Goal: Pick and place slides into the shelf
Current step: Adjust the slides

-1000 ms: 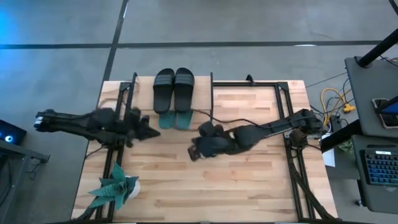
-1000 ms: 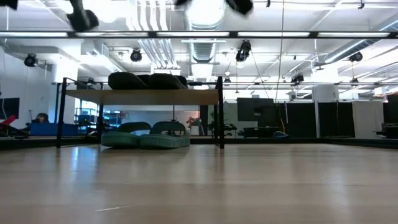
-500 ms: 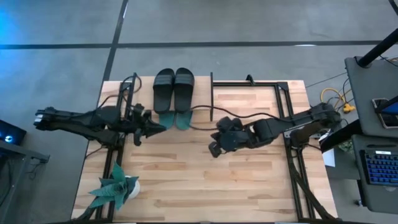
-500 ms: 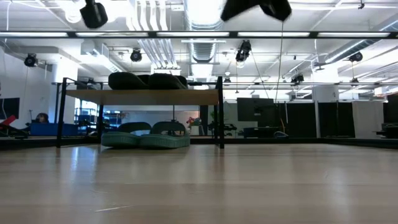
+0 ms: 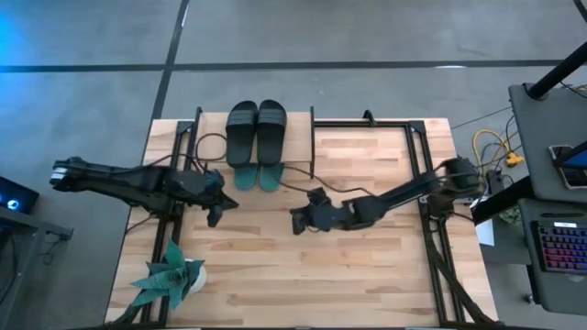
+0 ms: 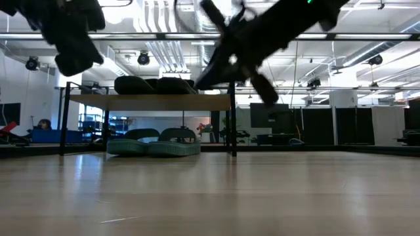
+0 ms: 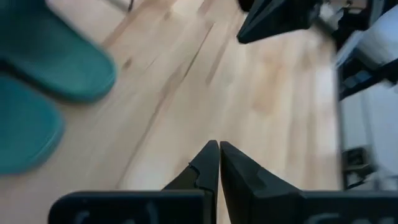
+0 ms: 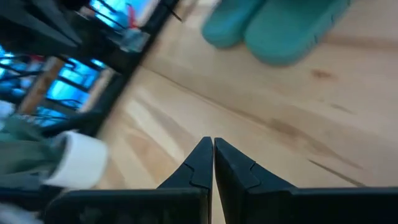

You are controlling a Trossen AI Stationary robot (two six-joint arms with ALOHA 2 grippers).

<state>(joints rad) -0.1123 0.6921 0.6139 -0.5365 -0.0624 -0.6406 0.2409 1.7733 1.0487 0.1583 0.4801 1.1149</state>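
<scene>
The slides are all stowed: the black pair [image 5: 256,128] on the shelf's [image 6: 149,99] top board, the teal pair [image 6: 153,142] beneath. Both the left claw [image 7: 217,158] and right claw [image 8: 211,155] hover empty above the table [image 5: 367,266], fingers pressed closed. The work isn't finished, as both arms are coming down; no readable writing shows.

You have the shelf [image 5: 255,137] at the top centre of the high view, standing on the far edge of the table [image 5: 367,275]. Two slides [image 5: 257,128] lie side by side on its upper board; two more [image 6: 154,144] sit beneath them, their ends poking out toward frame bottom. The left gripper [image 5: 215,217] hangs lower left of the shelf, the right gripper [image 5: 298,221] lower right. The plant [image 5: 172,278] is at bottom left.
</scene>
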